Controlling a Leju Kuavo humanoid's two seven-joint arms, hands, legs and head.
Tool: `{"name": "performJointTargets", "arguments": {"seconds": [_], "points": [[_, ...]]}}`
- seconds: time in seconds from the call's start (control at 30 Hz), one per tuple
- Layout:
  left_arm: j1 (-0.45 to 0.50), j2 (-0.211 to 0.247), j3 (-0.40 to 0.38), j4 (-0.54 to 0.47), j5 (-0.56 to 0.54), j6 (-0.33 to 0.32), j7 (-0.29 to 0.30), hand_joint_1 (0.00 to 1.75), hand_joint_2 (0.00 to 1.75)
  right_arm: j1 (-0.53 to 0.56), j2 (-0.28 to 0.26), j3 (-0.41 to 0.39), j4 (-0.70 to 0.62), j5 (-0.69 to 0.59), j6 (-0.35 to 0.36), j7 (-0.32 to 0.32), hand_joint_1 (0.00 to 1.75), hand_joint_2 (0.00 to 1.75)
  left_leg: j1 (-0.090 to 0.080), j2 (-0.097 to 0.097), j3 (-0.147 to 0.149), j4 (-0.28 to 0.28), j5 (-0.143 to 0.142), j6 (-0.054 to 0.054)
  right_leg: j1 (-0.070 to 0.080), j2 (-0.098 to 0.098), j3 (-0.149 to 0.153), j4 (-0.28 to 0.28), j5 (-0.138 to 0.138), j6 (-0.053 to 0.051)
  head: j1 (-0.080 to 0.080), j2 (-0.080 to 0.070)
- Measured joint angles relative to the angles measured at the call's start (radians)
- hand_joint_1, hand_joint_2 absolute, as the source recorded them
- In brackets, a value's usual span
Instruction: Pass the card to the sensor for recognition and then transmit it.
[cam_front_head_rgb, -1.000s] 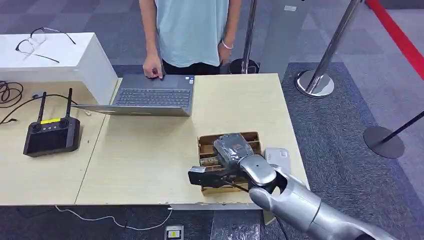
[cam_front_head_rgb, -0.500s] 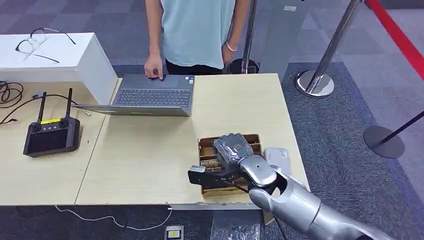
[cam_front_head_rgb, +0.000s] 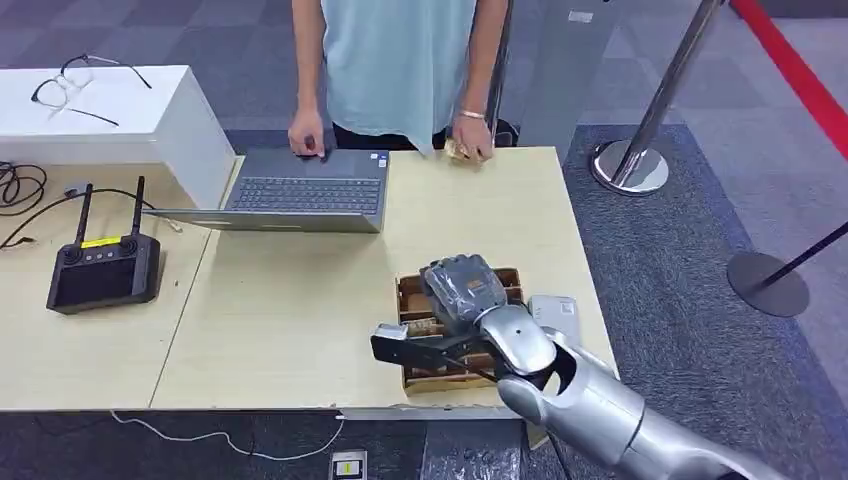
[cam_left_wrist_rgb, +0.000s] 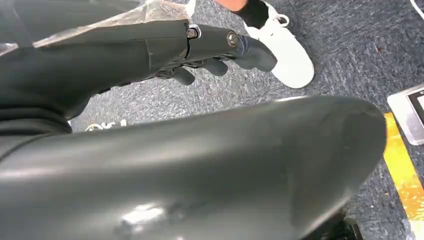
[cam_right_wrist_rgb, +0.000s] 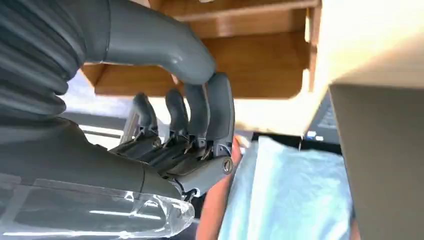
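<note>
My right hand (cam_front_head_rgb: 462, 287) hangs over a compartmented wooden box (cam_front_head_rgb: 505, 277) near the table's front edge, covering much of it. Cards (cam_front_head_rgb: 424, 325) lie in the box's near-left compartment. In the right wrist view the hand (cam_right_wrist_rgb: 200, 115) points about level over the box (cam_right_wrist_rgb: 250, 70), its thumb tip close against the fingertips; no card shows between them and I cannot tell whether it holds one. A white sensor pad (cam_front_head_rgb: 556, 311) lies just right of the box. My left hand (cam_left_wrist_rgb: 210, 47) hangs over the carpet, its fingers loosely bent and holding nothing.
A person (cam_front_head_rgb: 395, 60) stands behind the table, one hand on the laptop (cam_front_head_rgb: 305, 190), the other resting on the table's far edge. A black controller (cam_front_head_rgb: 100, 270) sits on the left table. Glasses (cam_front_head_rgb: 75, 85) lie on a white box. Metal posts (cam_front_head_rgb: 640, 150) stand on the right.
My right hand has risen slightly over the box. The person has leaned in and set a hand on the table's far edge.
</note>
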Motion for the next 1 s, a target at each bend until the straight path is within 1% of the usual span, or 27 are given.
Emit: {"name": "performJointTargets", "arguments": {"seconds": [0.07, 0.2, 0.33, 0.37, 0.43, 0.47, 0.5, 0.53, 0.57, 0.6, 0.63, 0.67, 0.7, 0.73, 0.8, 0.83, 0.87, 0.93, 1.0], "points": [[0.000, 0.000, 0.000, 0.000, 0.005, 0.003, 0.000, 0.00, 0.00, 0.000, 0.000, 0.000, -0.020, 0.007, 0.015, 0.002, 1.36, 1.75, 0.000, 0.000, 0.000, 0.000, 0.000, 0.000, 0.000, 0.000, 0.000, 0.000, 0.000, 0.000, 0.000, 0.000], [0.001, -0.001, 0.001, 0.000, 0.013, 0.006, -0.002, 0.00, 0.00, 0.009, 0.000, 0.005, -0.060, 0.021, 0.060, 0.002, 1.31, 1.75, 0.000, 0.000, 0.000, 0.000, 0.000, 0.000, 0.000, 0.000, 0.000, 0.000, 0.000, 0.000, 0.000, 0.000], [0.001, -0.001, 0.004, 0.000, 0.015, 0.006, -0.002, 0.00, 0.00, 0.026, 0.000, 0.011, -0.091, 0.030, 0.078, 0.002, 1.29, 1.75, 0.000, 0.000, 0.000, 0.000, 0.000, 0.000, 0.000, 0.000, 0.000, 0.000, 0.000, 0.000, 0.000, 0.000], [0.001, -0.001, 0.005, 0.000, 0.015, 0.006, -0.002, 0.00, 0.00, 0.030, 0.000, 0.014, -0.097, 0.032, 0.079, 0.000, 1.22, 1.75, 0.000, 0.000, 0.000, 0.000, 0.000, 0.000, 0.000, 0.000, 0.000, 0.000, 0.000, 0.000, 0.000, 0.000], [0.002, -0.002, 0.010, 0.000, 0.015, 0.006, -0.002, 0.00, 0.00, 0.040, 0.000, 0.021, -0.107, 0.033, 0.082, -0.003, 1.33, 1.75, 0.000, 0.000, 0.000, 0.000, 0.000, 0.000, 0.000, 0.000, 0.000, 0.000, 0.000, 0.000, 0.000, 0.000], [0.002, -0.002, 0.010, 0.000, 0.015, 0.006, -0.003, 0.00, 0.00, 0.045, 0.000, 0.023, -0.111, 0.033, 0.084, -0.003, 1.31, 1.75, 0.000, 0.000, 0.000, 0.000, 0.000, 0.000, 0.000, 0.000, 0.000, 0.000, 0.000, 0.000, 0.000, 0.000], [0.002, -0.002, 0.011, 0.000, 0.015, 0.006, -0.004, 0.00, 0.00, 0.050, 0.000, 0.025, -0.114, 0.033, 0.087, -0.003, 1.27, 1.75, 0.000, 0.000, 0.000, 0.000, 0.000, 0.000, 0.000, 0.000, 0.000, 0.000, 0.000, 0.000, 0.000, 0.000], [0.002, -0.002, 0.013, 0.000, 0.015, 0.006, -0.005, 0.00, 0.00, 0.053, 0.000, 0.027, -0.114, 0.032, 0.090, -0.005, 1.15, 1.75, 0.000, 0.000, 0.000, 0.000, 0.000, 0.000, 0.000, 0.000, 0.000, 0.000, 0.000, 0.000, 0.000, 0.000], [0.002, -0.002, 0.015, 0.000, 0.015, 0.008, -0.005, 0.00, 0.00, 0.057, 0.000, 0.029, -0.114, 0.029, 0.091, -0.005, 1.15, 1.75, 0.000, 0.000, 0.000, 0.000, 0.000, 0.000, 0.000, 0.000, 0.000, 0.000, 0.000, 0.000, 0.000, 0.000], [0.002, -0.002, 0.016, 0.000, 0.015, 0.009, -0.005, 0.00, 0.00, 0.062, 0.000, 0.030, -0.114, 0.025, 0.092, -0.008, 1.10, 1.75, 0.000, 0.000, 0.000, 0.000, 0.000, 0.000, 0.000, 0.000, 0.000, 0.000, 0.000, 0.000, 0.000, 0.000], [0.003, -0.002, 0.017, 0.000, 0.015, 0.009, -0.005, 0.00, 0.00, 0.068, 0.000, 0.030, -0.114, 0.019, 0.093, -0.011, 0.99, 1.75, 0.000, 0.000, 0.000, 0.000, 0.000, 0.000, 0.000, 0.000, 0.000, 0.000, 0.000, 0.000, 0.000, 0.000], [0.003, -0.002, 0.018, 0.000, 0.015, 0.009, -0.005, 0.00, 0.00, 0.072, 0.000, 0.030, -0.114, 0.017, 0.094, -0.013, 0.94, 1.75, 0.000, 0.000, 0.000, 0.000, 0.000, 0.000, 0.000, 0.000, 0.000, 0.000, 0.000, 0.000, 0.000, 0.000], [0.003, -0.002, 0.018, 0.000, 0.015, 0.010, -0.005, 0.00, 0.00, 0.078, 0.000, 0.030, -0.114, 0.016, 0.094, -0.014, 0.94, 1.75, 0.000, 0.000, 0.000, 0.000, 0.000, 0.000, 0.000, 0.000, 0.000, 0.000, 0.000, 0.000, 0.000, 0.000], [0.003, -0.002, 0.018, 0.000, 0.015, 0.010, -0.005, 0.00, 0.00, 0.082, 0.000, 0.031, -0.114, 0.013, 0.094, -0.015, 0.98, 1.75, 0.000, 0.000, 0.000, 0.000, 0.000, 0.000, 0.000, 0.000, 0.000, 0.000, 0.000, 0.000, 0.000, 0.000], [0.003, -0.002, 0.019, 0.000, 0.015, 0.012, -0.005, 0.00, 0.00, 0.089, 0.000, 0.031, -0.114, 0.010, 0.093, -0.015, 0.96, 1.75, 0.000, 0.000, 0.000, 0.000, 0.000, 0.000, 0.000, 0.000, 0.000, 0.000, 0.000, 0.000, 0.000, 0.000], [0.003, -0.002, 0.019, 0.000, 0.015, 0.012, -0.005, 0.00, 0.00, 0.093, 0.000, 0.031, -0.114, 0.008, 0.093, -0.016, 0.89, 1.75, 0.000, 0.000, 0.000, 0.000, 0.000, 0.000, 0.000, 0.000, 0.000, 0.000, 0.000, 0.000, 0.000, 0.000], [0.003, -0.002, 0.019, 0.000, 0.015, 0.012, -0.005, 0.00, 0.00, 0.097, 0.000, 0.031, -0.114, 0.007, 0.093, -0.016, 0.75, 1.75, 0.000, 0.000, 0.000, 0.000, 0.000, 0.000, 0.000, 0.000, 0.000, 0.000, 0.000, 0.000, 0.000, 0.000], [0.003, -0.002, 0.019, 0.000, 0.014, 0.012, -0.005, 0.00, 0.00, 0.103, 0.000, 0.031, -0.113, 0.000, 0.093, -0.018, 0.72, 1.75, 0.000, 0.000, 0.000, 0.000, 0.000, 0.000, 0.000, 0.000, 0.000, 0.000, 0.000, 0.000, 0.000, 0.000], [0.003, -0.002, 0.019, 0.000, 0.014, 0.012, -0.005, 0.00, 0.00, 0.110, 0.000, 0.031, -0.113, -0.003, 0.093, -0.021, 0.73, 1.75, 0.000, 0.000, 0.000, 0.000, 0.000, 0.000, 0.000, 0.000, 0.000, 0.000, 0.000, 0.000, 0.000, 0.000]]}}
